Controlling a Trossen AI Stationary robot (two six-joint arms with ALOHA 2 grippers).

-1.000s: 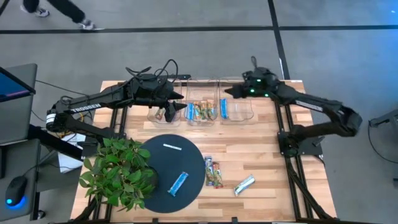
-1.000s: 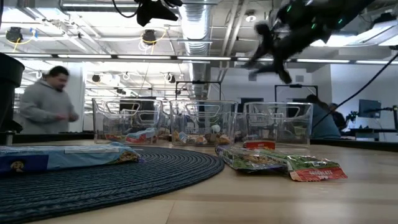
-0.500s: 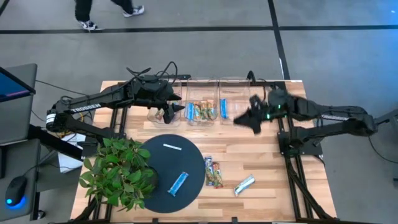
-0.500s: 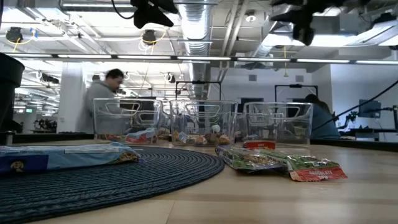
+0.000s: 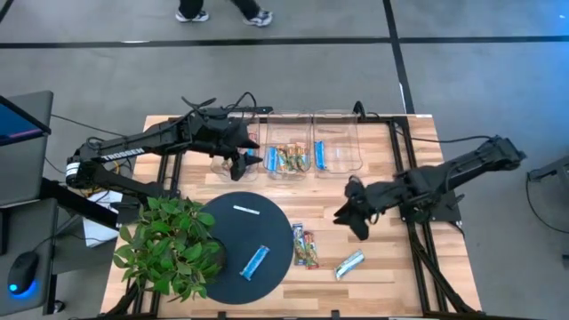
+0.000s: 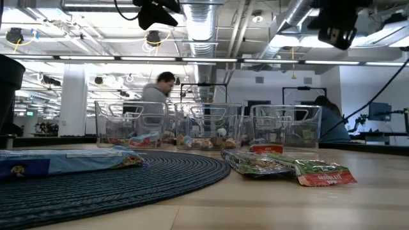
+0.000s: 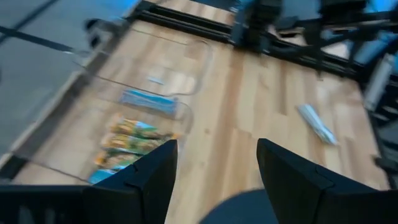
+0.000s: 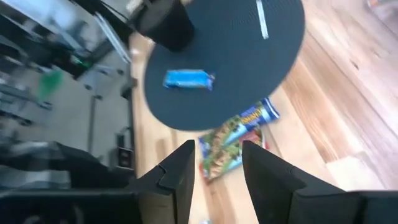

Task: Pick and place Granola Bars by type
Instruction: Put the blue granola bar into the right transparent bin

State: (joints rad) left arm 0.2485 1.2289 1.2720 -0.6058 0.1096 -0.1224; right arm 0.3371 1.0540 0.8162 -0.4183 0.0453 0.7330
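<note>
A risk is judged at the left side first: the left pincer (image 5: 246,162) is held released and empty above the left clear bin (image 5: 222,166), and nothing is carried by it, so little can be spoiled there unless the bin wall is struck during a descent; on the round dark mat (image 5: 233,268) a blue bar (image 5: 255,260) is laid, near a thin white strip (image 5: 246,210), and the strip could be mistaken for a bar; just beside the mat's edge, on the bare counter (image 5: 391,258), a blue and green bar and a red and green bar are lying side by side and touching, so both could be caught together, or one could be pushed away when the other is gripped; further right a silvery bar (image 5: 349,263) is lying alone; the right pincer (image 5: 353,212) is held above the counter with its fingers partly apart and nothing between them; the paired bars are seen near it, toward the mat, and the silvery bar is near it too, toward the counter's front edge; a slanted approach could make a flat wrapper slide instead of being lifted.
</note>
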